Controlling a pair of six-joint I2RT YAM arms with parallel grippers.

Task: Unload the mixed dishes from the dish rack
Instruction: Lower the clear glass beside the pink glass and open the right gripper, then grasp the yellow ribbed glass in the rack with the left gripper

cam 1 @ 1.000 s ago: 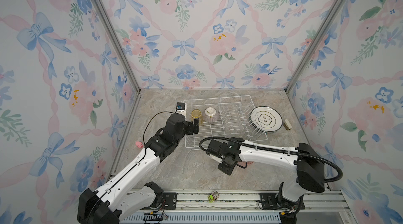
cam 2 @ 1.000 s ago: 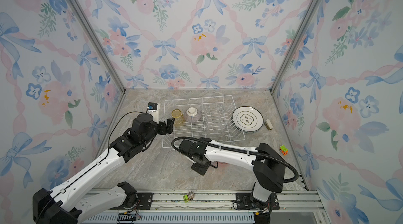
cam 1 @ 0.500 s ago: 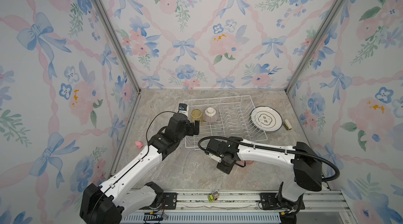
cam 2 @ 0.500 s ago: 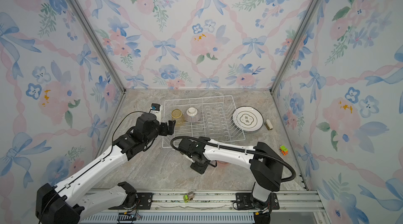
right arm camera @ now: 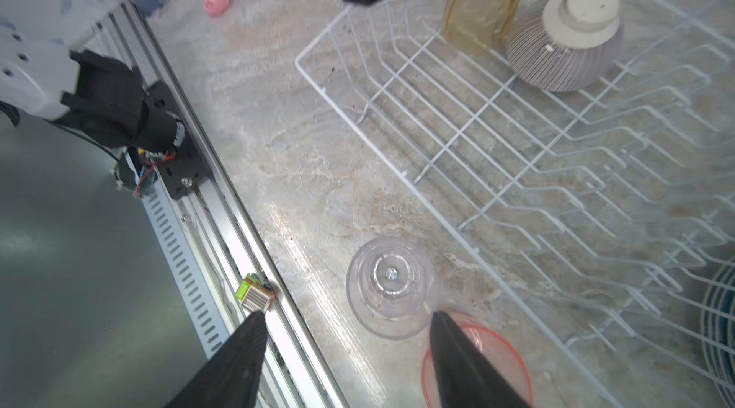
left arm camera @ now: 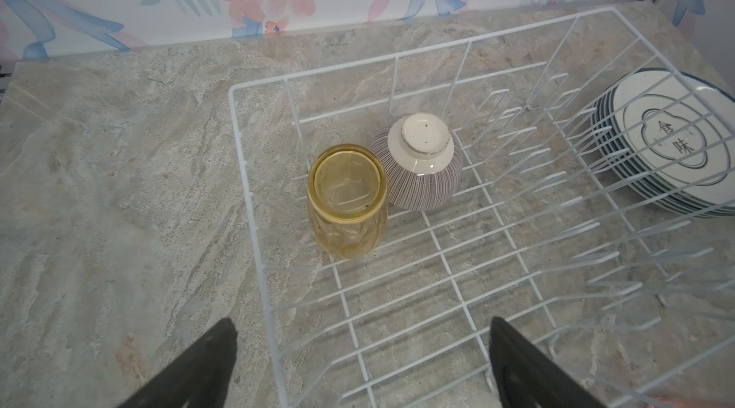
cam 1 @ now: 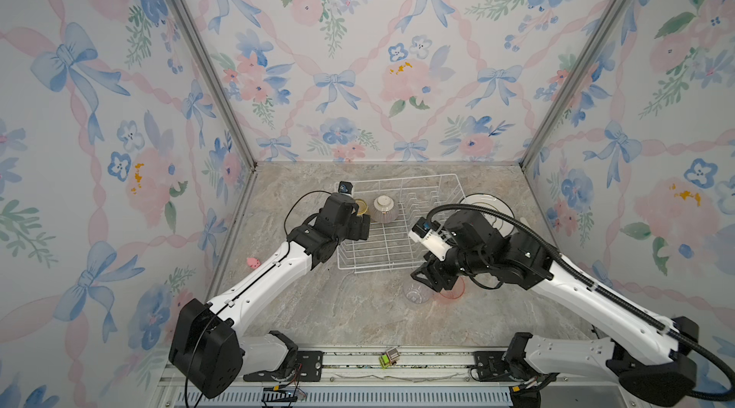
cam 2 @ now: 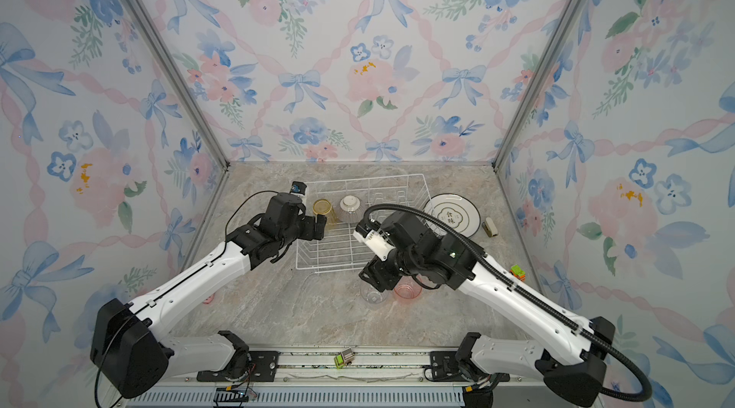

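In dish rack (cam 1: pixel 382 243): two pieces left, yellow tumbler (left arm camera: pixel 346 199) and ribbed bowl (left arm camera: pixel 421 171), upended and touching in one corner.
Outside rack: plates (cam 2: pixel 451 213) stacked beside its end; clear tumbler (right arm camera: pixel 389 286), pink tumbler (cam 2: pixel 407 291) near its front rim.
Left gripper (left arm camera: pixel 360 326): spread wide, empty, over rack, facing yellow tumbler.
Right gripper (right arm camera: pixel 348 316): spread, pinching nothing, above clear tumbler.
Step, likely: reaching for yellow tumbler.
Next: straddle it without nudging bowl, lift over wire wall.

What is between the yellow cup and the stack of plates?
In the left wrist view, the upside-down striped bowl sits right beside the yellow cup; then come the bare prongs of the dish rack before the plates.
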